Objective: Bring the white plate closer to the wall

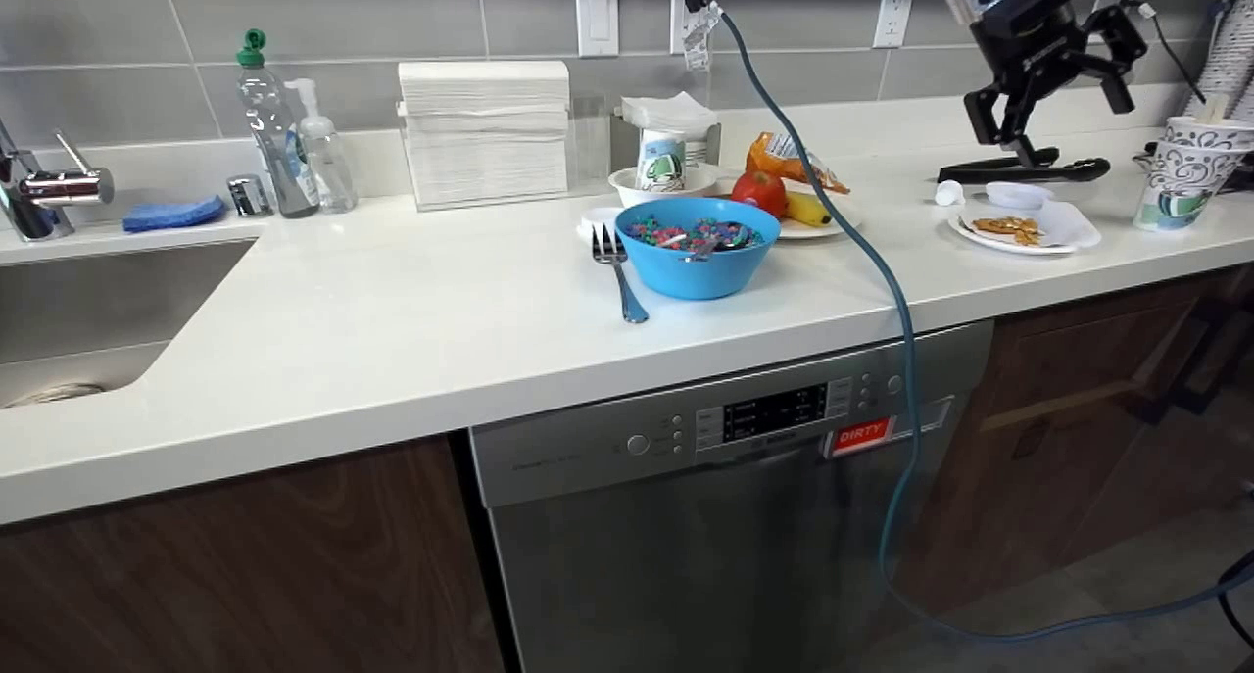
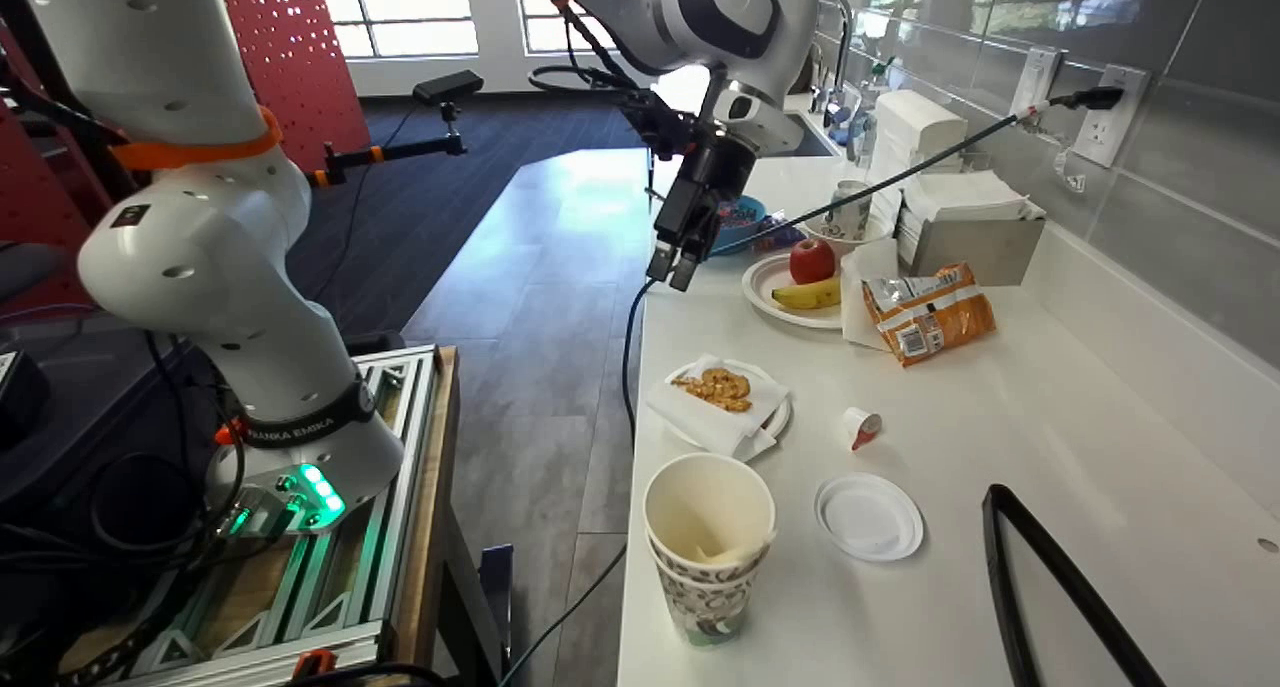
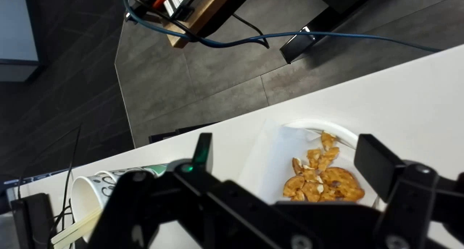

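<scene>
The white plate (image 1: 1076, 230) lies flat on the counter near its front edge, with a white napkin and brown cookie pieces on it. It also shows in an exterior view (image 2: 782, 422) and in the wrist view (image 3: 319, 124), where the gripper body hides its lower part. The grey tiled wall (image 1: 323, 17) runs along the counter's back and also shows in an exterior view (image 2: 1235, 207). My gripper (image 1: 1053, 115) is open and empty, held in the air above the counter, apart from the plate. It also shows in an exterior view (image 2: 672, 269) and in the wrist view (image 3: 290, 154).
Stacked patterned cups (image 2: 705, 577) stand beside the plate. A small cup (image 2: 861, 425), a white lid (image 2: 868, 517) and a pair of black tongs (image 2: 1060, 577) lie nearer the wall. A fruit plate (image 2: 757, 285), snack bag (image 2: 930, 312), blue bowl (image 1: 698, 266) and hanging blue cable (image 1: 906, 360) are near.
</scene>
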Motion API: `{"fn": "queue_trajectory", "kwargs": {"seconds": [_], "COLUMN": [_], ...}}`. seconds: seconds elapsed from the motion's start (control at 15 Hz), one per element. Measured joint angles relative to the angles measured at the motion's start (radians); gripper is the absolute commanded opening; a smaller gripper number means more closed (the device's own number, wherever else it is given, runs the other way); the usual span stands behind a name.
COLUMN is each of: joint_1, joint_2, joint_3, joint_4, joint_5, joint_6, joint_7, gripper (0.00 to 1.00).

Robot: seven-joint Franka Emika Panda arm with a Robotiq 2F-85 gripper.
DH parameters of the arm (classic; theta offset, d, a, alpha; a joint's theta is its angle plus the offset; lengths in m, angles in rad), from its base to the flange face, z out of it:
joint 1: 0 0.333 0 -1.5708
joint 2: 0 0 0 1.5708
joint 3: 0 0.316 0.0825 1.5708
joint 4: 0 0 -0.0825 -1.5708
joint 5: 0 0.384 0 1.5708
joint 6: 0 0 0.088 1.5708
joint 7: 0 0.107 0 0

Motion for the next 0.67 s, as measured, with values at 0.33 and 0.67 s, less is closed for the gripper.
{"fn": "queue_trajectory", "kwargs": {"seconds": [0.33, 0.67], "joint_1": [0.064, 0.111], "joint_2": [0.141, 0.213], "joint_3": [-0.012, -0.031], "joint_4": [0.104, 0.164], "joint_5": [-0.016, -0.085], "joint_6": [0.013, 0.014], "joint_7": [0.224, 0.293], "gripper": [1.0, 1.0]}}
